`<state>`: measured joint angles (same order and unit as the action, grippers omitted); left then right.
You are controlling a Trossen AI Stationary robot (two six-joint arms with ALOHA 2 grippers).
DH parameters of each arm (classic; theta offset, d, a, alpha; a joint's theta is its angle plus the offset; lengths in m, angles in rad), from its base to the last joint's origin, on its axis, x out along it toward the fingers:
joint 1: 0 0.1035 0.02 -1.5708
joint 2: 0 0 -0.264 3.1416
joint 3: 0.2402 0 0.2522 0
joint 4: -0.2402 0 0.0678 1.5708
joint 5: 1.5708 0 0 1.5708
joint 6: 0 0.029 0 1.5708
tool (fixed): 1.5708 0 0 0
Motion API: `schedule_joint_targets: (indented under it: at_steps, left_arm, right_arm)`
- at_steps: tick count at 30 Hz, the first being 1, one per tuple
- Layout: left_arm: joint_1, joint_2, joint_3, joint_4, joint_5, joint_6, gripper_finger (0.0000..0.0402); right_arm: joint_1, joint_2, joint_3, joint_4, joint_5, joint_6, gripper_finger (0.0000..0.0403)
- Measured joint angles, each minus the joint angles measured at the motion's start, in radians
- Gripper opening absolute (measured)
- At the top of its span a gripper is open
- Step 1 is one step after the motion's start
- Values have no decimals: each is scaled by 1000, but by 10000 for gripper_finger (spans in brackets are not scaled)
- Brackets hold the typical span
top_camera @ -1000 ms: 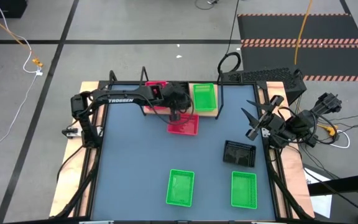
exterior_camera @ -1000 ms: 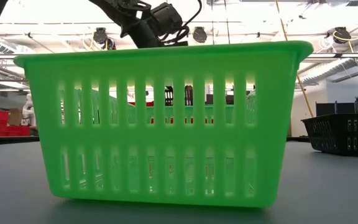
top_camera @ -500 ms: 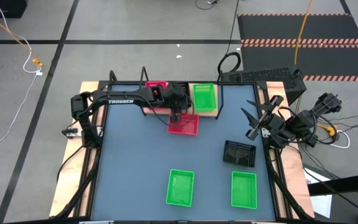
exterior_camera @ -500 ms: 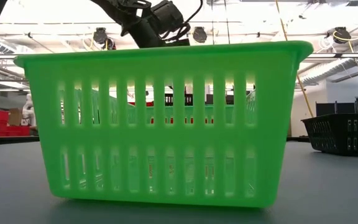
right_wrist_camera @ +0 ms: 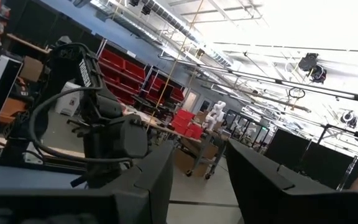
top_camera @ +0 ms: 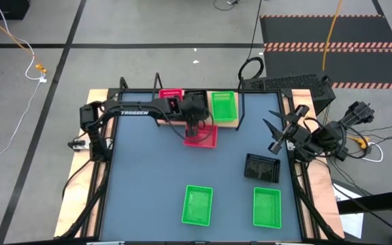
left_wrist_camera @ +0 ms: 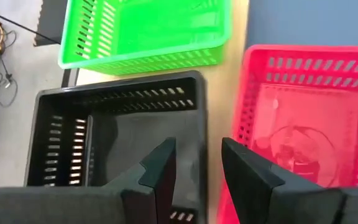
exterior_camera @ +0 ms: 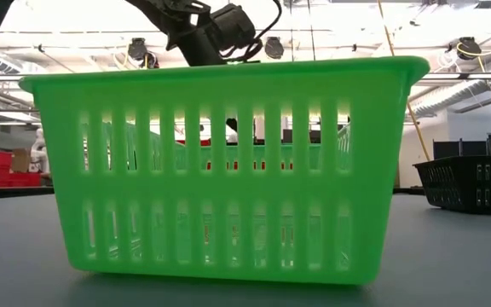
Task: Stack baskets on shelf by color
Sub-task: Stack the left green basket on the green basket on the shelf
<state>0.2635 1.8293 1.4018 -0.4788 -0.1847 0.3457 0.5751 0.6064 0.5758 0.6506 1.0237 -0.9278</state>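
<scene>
The left gripper (top_camera: 192, 124) hangs over the shelf (top_camera: 231, 123) at the twelve o'clock edge of the table (top_camera: 148, 184). Its fingers stand apart with nothing between them, poised above the near rim of a black basket (left_wrist_camera: 117, 134) that sits on the board. Released, by the look of it, and not grasping anything.

Working outward from there: in the left wrist view that black basket sits between a green basket (left_wrist_camera: 145, 31) and a red basket (left_wrist_camera: 306, 124). From overhead, the green one (top_camera: 223, 106) sits at the shelf's one o'clock end and another red basket (top_camera: 171, 95) at its eleven o'clock end. The red basket just below the gripper (top_camera: 201, 136) appears to rest on the tabletop at the shelf's front edge rather than on it; whether it touches the board I cannot tell.

Still loose on the table: a black basket (top_camera: 262, 167) toward three o'clock, and two green baskets (top_camera: 197, 205) (top_camera: 267, 207) toward six o'clock. Whether any shelf basket already holds another nested inside cannot be made out.

The right gripper (top_camera: 282, 131) waits off the three o'clock edge, fingers spread and empty.

Judgement: each colour has a place started on the shelf, but at least four baskets remain to be stacked. The work is under half done.
</scene>
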Motion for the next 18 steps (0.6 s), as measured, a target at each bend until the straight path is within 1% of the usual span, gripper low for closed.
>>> schedule_joint_targets:
  at_steps: [4,8,10,13,15,18]
  left_arm:
    - [-64,-43,19,-28,-3,-40,132]
    - [-171,-91,36,-106,0,-155,132]
    - [-242,-111,36,-129,17,-207,132]
    - [-362,-110,37,-147,89,-260,132]
    - [-443,-96,36,-158,97,-268,132]
    - [-547,-61,36,-144,75,-261,131]
  right_arm:
    - [0,0,0,1,0,0,141]
    - [0,0,0,23,-4,-11,141]
    - [0,0,0,40,-5,-27,141]
    - [0,0,0,62,-8,-50,141]
    - [0,0,0,65,-10,-48,141]
    - [0,2,0,63,-16,-6,141]
